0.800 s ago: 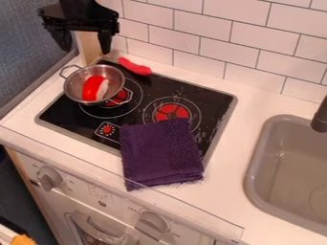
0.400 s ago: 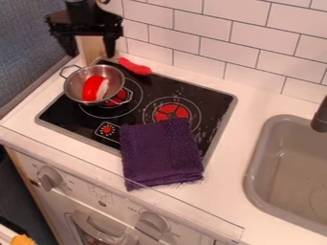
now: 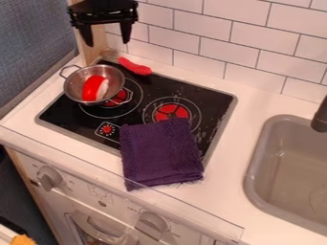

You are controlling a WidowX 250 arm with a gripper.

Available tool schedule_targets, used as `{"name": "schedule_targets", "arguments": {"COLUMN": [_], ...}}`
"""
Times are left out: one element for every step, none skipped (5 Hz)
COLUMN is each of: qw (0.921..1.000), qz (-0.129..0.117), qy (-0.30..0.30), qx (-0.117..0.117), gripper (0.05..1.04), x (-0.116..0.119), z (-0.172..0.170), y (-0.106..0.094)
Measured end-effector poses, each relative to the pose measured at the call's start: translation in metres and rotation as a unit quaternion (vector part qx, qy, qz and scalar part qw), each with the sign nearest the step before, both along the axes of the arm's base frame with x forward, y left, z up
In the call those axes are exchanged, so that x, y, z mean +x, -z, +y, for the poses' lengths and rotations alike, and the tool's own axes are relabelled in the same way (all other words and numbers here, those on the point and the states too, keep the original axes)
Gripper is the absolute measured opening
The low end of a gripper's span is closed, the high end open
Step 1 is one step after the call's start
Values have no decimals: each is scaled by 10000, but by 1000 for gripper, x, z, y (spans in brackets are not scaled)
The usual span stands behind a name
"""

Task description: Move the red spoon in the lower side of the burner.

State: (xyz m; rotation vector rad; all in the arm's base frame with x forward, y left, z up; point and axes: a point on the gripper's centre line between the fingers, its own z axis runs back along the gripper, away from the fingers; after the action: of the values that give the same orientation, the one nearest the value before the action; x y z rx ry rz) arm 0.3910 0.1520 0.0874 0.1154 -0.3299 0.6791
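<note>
Black two-finger hand (image 3: pixel 107 44) has been shifted right and up in view; now held fingers-down, spread, nothing gripped. Small print is carried by white knob panel (image 3: pixel 121 205). Red spoon (image 3: pixel 134 67) is laid at black stovetop's (image 3: pixel 207 98) back edge, near metal pot (image 3: pixel 74 85).

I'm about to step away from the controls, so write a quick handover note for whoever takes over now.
End effector: open, empty, raised near the back-left corner of the stove top.
Red spoon: at the back edge, near the metal pot.
Done: nothing; spoon not yet grasped.
Left: grasp it, move it to the lower side, partly covered by the purple towel.
</note>
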Motion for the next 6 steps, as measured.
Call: {"name": "schedule_targets", "arguments": {"qw": [9997,9995,9989,9987,9981,9983], "qz": [68,137,164,154,193,193], "qy": [-210,-247,-221,-198,-182,-151], "qx": [-79,-155,-392,-442,-559,-523], "gripper": [1001,1001,1001,1001,999,1001], "x": [17,27,31,35,39,44], "z": [6,8,2,-5,-14,-17], "y": [14,38,59,66,73,74]}}
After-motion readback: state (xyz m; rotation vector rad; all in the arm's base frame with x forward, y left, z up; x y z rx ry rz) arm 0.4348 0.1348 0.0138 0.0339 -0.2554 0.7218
